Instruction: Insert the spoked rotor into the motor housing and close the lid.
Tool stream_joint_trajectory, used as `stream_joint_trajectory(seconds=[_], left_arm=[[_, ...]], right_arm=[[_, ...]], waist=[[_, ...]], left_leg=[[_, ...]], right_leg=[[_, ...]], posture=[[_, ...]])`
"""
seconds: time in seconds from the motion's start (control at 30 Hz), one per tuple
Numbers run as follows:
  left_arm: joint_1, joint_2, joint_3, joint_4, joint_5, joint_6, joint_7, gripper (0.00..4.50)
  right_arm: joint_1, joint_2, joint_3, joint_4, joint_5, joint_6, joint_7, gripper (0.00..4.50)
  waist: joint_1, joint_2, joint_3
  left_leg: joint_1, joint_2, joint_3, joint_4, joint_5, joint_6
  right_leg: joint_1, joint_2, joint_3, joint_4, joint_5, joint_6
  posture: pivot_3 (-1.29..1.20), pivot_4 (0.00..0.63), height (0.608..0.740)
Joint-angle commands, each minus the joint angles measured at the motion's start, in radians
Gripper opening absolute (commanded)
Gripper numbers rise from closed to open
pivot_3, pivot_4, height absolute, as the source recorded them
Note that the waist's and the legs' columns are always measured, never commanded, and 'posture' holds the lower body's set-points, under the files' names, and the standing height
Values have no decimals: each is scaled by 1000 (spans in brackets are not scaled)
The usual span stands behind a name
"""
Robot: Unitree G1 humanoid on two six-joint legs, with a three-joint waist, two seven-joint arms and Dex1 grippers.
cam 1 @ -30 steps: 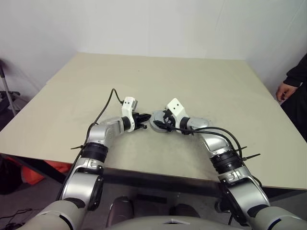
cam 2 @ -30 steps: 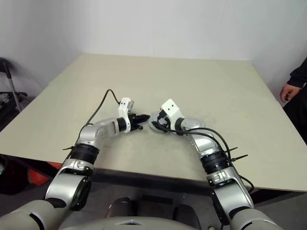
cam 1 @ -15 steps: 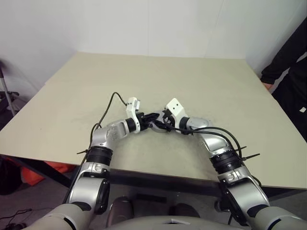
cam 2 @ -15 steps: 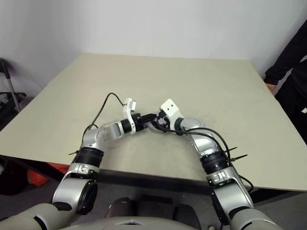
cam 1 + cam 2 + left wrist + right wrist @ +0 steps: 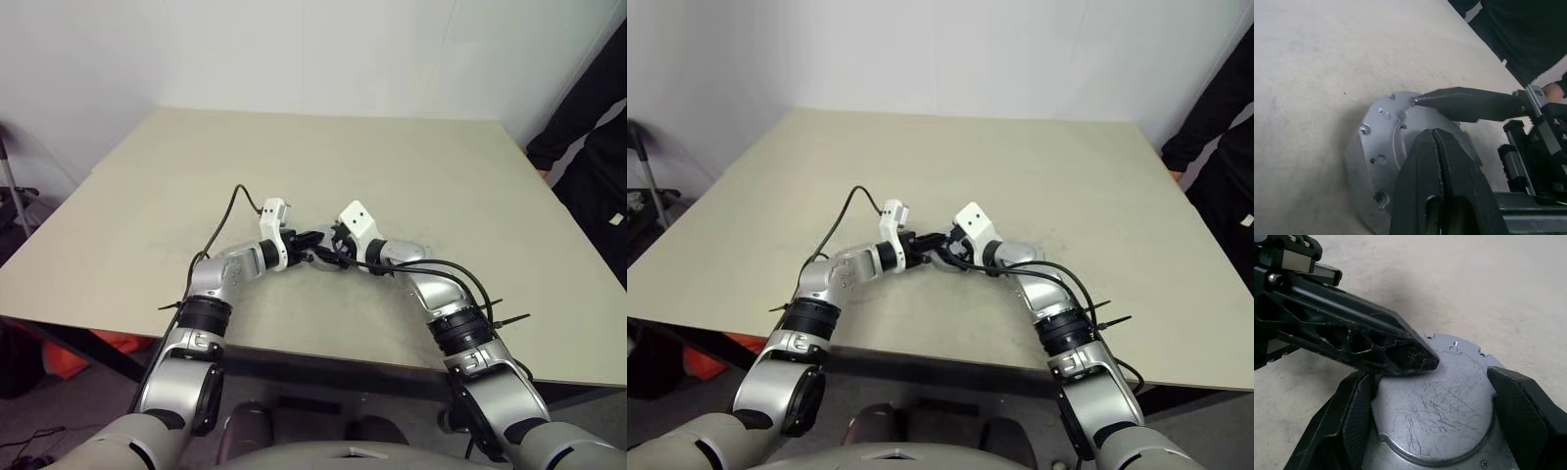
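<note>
A: Beige counter (image 5: 411, 166), white walls; person in dark clothing at its edge.

B: Lid (image 5: 1449, 401) seems seated on the housing; right gripper (image 5: 1440, 440) straddles it, jaws wide; left gripper (image 5: 1437, 147), jaws shut, presses on top; rotor hidden, presumably inside.

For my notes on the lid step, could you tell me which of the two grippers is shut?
The left gripper: its black fingers are pressed together into one tip resting on the lid. The right gripper has its fingers spread around the lid's sides.

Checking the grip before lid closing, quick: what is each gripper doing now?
Left gripper: shut, empty, tip on the lid.
Right gripper: fingers wide, straddling the lid's rim.
</note>
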Motion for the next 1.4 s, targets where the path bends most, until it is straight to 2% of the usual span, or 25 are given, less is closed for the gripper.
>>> stream_joint_trajectory(seconds=[0.03, 0.47, 0.7, 1.2, 1.4], left_arm=[[25, 12, 21, -8, 16, -20, 41, 21], [51, 15, 10, -50, -3, 22, 16, 21], [41, -10, 60, -80, -88, 76, -23, 21], [37, 3, 26, -28, -25, 59, 19, 21], [41, 1, 21, -39, -28, 63, 13, 21]], right_arm=[[20, -10, 21, 49, -35, 37, -14, 3201], [31, -16, 17, 30, -31, 47, -12, 3201], [30, -14, 15, 31, -33, 50, -15, 3201], [21, -9, -5, 28, -14, 63, -9, 3201], [44, -27, -14, -99, 34, 60, 54, 3201]], waist=[[0, 0, 0], [0, 0, 0], [0, 0, 0], [0, 0, 1], [5, 0, 1]], left_leg=[[0, 0, 0, 0, 0, 0], [0, 0, 0, -2, 0, 0], [-1, 0, 0, -3, 0, 0], [-1, 0, 0, -3, 0, 0], [-3, 0, 0, -4, 0, 0]], right_leg=[[0, 0, 0, 0, 0, 0], [-1, 0, 0, -2, 0, 1], [-2, 0, 0, -3, 0, 1], [-2, 0, 0, -3, -1, 1], [-2, 0, 0, -4, -1, 1]], posture=[[0, 0, 740], [0, 0, 740], [0, 0, 740], [0, 0, 740], [0, 0, 740]])
